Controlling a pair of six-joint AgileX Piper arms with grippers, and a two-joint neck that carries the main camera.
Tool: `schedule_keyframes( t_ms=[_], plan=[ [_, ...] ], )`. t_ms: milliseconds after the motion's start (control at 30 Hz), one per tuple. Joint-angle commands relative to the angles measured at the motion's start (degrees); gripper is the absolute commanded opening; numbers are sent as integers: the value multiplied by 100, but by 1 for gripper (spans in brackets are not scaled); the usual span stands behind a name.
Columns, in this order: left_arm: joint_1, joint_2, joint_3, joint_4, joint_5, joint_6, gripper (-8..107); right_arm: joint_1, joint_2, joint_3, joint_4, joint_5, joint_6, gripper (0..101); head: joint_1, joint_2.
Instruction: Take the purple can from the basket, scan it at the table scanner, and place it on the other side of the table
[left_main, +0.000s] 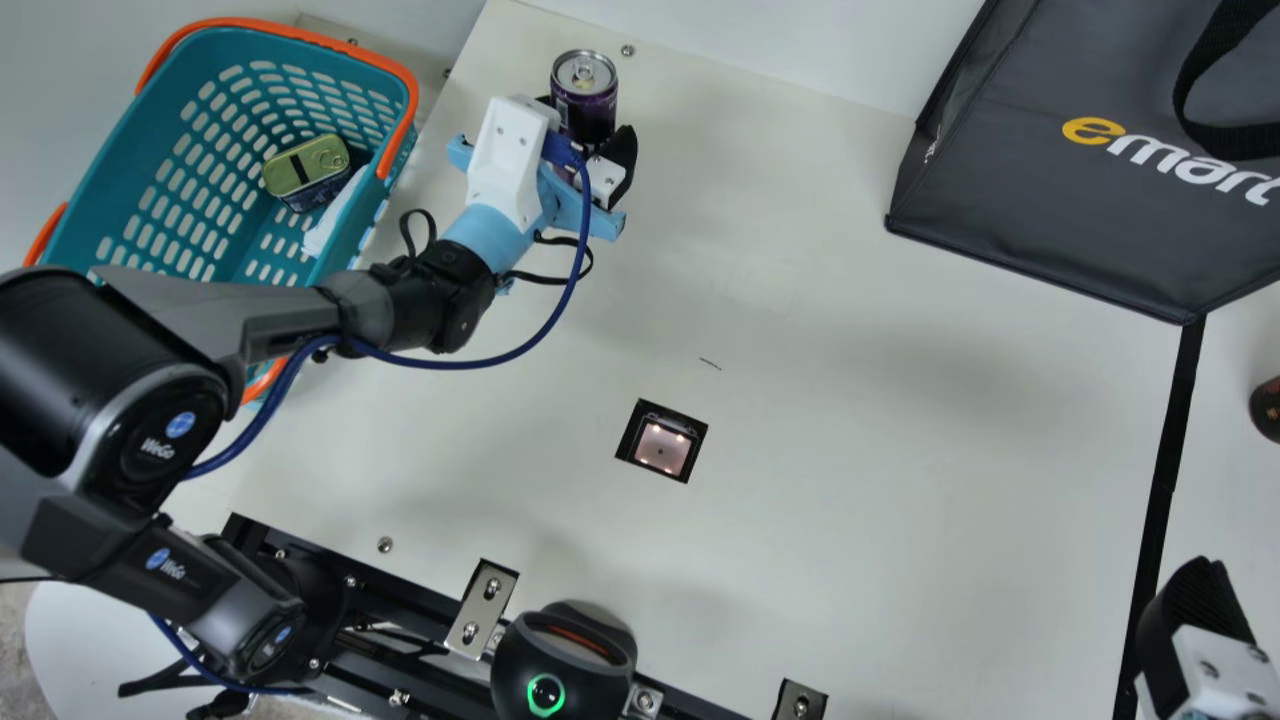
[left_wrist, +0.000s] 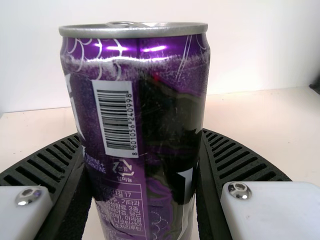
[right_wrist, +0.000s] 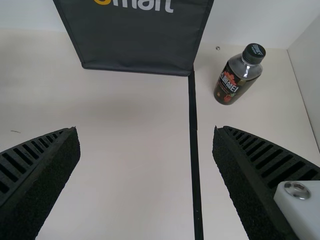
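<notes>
At the far left part of the table my left gripper (left_main: 590, 150) is shut on the purple can (left_main: 585, 92), which stands upright with its silver lid up. Seen from the left wrist, the purple can (left_wrist: 145, 130) sits between both ribbed fingers of my left gripper (left_wrist: 142, 175), its barcode facing the camera. The table scanner (left_main: 661, 446) is a lit square set in the tabletop. The basket (left_main: 120, 200) is teal with orange handles, left of the can. My right gripper (left_main: 1200, 630) is at the lower right edge; in the right wrist view my right gripper (right_wrist: 145, 155) is open, nothing between its fingers.
A green-lidded tin (left_main: 308, 170) lies in the basket. A dark grey bag (left_main: 1060, 180) stands at the back right. A black tape line (left_main: 1160, 500) crosses the table's right side, with a dark bottle (right_wrist: 237, 75) beyond it. A black device (left_main: 563, 660) stands at the near edge.
</notes>
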Motion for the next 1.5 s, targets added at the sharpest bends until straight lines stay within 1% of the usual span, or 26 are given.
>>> schedule_keyframes(
  t_ms=[0, 500, 867, 1467],
  plan=[
    [-20, 22, 41, -39, -67, 17, -8, 0, 0, 0, 0, 0, 0, 95, -166, 14],
    [-142, 87, 382, -187, -716, 87, -8, 0, 0, 0, 0, 0, 0, 95, -166, 14],
    [-189, 87, 526, -234, -1020, 135, 29, 0, 0, 0, 0, 0, 0, 95, -166, 14],
    [-177, 41, 560, -263, -1098, 140, 89, 0, 0, 0, 0, 0, 0, 95, -166, 14]
  ],
)
